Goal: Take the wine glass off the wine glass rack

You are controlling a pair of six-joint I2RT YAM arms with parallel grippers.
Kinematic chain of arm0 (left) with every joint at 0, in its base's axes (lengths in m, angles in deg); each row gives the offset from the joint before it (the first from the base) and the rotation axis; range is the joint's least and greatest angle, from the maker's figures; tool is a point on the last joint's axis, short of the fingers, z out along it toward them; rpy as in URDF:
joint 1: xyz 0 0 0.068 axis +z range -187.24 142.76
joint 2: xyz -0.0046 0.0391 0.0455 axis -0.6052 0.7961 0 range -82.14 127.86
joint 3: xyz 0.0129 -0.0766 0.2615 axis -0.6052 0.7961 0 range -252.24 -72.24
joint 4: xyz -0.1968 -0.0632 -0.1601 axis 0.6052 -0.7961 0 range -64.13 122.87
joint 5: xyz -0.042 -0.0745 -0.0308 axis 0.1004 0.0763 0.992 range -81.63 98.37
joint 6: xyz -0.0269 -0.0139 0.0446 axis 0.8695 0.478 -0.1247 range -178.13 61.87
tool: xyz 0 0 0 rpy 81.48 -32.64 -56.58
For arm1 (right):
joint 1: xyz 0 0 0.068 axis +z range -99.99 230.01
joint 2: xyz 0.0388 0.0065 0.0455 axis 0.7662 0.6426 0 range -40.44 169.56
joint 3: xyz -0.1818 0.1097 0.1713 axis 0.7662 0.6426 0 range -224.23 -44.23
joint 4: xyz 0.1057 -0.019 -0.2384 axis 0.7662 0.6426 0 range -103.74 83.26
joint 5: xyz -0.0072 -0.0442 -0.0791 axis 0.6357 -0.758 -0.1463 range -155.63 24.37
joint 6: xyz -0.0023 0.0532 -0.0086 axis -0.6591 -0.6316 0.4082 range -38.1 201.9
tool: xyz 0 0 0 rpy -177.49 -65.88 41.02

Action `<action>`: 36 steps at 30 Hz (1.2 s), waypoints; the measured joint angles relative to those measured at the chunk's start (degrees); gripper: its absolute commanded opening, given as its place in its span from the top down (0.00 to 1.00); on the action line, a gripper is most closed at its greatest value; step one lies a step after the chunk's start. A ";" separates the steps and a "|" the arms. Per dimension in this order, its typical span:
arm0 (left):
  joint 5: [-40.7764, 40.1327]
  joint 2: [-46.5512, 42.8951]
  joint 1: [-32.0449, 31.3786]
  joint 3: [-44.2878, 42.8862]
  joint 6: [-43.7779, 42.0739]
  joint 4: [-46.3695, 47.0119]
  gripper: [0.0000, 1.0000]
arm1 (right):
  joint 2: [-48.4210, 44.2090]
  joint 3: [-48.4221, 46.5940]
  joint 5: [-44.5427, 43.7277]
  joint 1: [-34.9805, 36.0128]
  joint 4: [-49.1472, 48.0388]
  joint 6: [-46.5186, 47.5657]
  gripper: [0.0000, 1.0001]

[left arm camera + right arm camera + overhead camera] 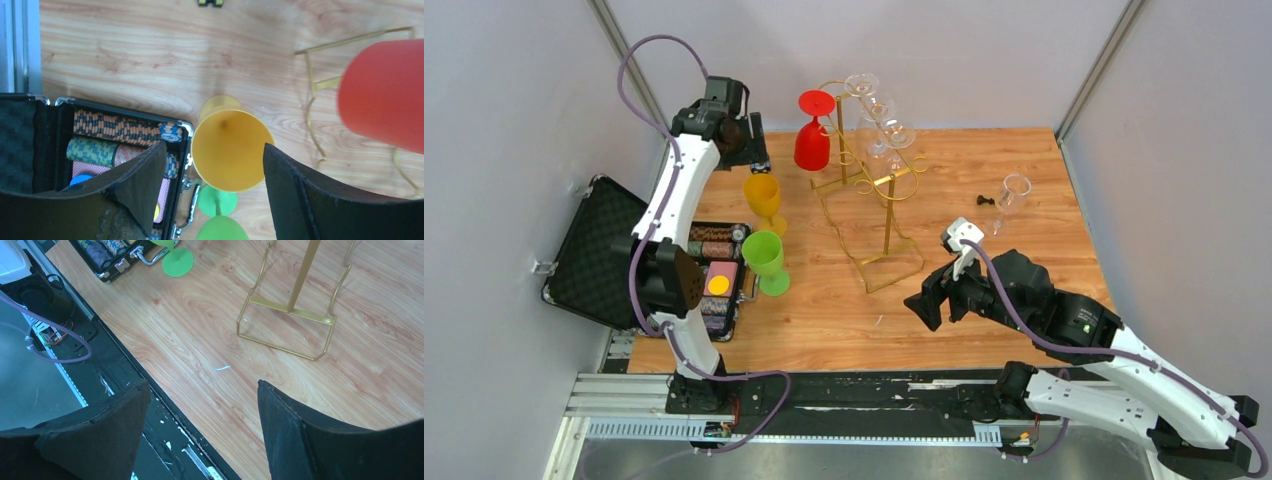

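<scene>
Wood table [984, 180], gold rack [888, 220]. My left hand [214, 150] wide, empty, near upside-down red glass [385, 95]. I'd grip softly, slide it out along rack arm, no yanking. Right hand [202, 385] wide.

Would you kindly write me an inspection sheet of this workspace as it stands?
Surface: wooden table, one white fleck near the rack base.
Job's things: wine glass rack upright; red glass and clear glasses hang inverted on it.
Clutter: yellow glass and green glass standing; loose clear glass at right; open chip case at left.
Grippers: left gripper open, empty; right gripper open, empty.
Cables: purple cable loops along each arm.
Surroundings: grey walls.
</scene>
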 measured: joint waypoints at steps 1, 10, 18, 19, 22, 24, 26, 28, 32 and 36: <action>0.57 -0.22 0.00 -1.01 0.07 -0.13 0.19 | 0.00 -0.07 -0.11 0.00 0.02 0.00 0.23; 8.46 -4.42 0.57 -7.41 2.60 1.86 0.10 | 0.13 -0.70 -0.92 0.00 0.72 -0.07 0.23; 19.06 -6.27 1.88 -7.65 8.66 7.06 0.09 | 0.35 -0.83 -1.22 0.00 0.76 -0.59 0.23; 20.20 -6.27 1.95 -7.65 9.40 7.61 0.09 | 0.44 -0.87 -1.25 0.00 0.81 -0.66 0.23; 24.72 -6.25 2.25 -7.65 12.35 9.99 0.08 | 0.55 -1.14 -1.25 0.00 0.90 -0.85 0.23; 27.45 -6.12 2.34 -7.67 14.36 11.91 0.08 | 0.55 -1.31 -1.27 0.00 0.96 -1.01 0.23; 29.90 -5.84 2.38 -7.67 16.20 13.84 0.08 | 0.55 -1.49 -1.27 0.00 1.07 -1.07 0.23; 32.35 -5.29 2.45 -7.69 18.18 15.93 0.08 | 0.55 -1.53 -1.27 0.00 1.09 -1.11 0.23; 35.52 -3.76 2.51 -7.76 21.03 18.60 0.09 | 0.55 -1.53 -1.33 0.00 1.22 -1.18 0.23; 38.32 -2.12 2.54 -7.74 23.91 21.14 0.11 | 0.55 -1.53 -1.46 0.00 1.60 -1.27 0.23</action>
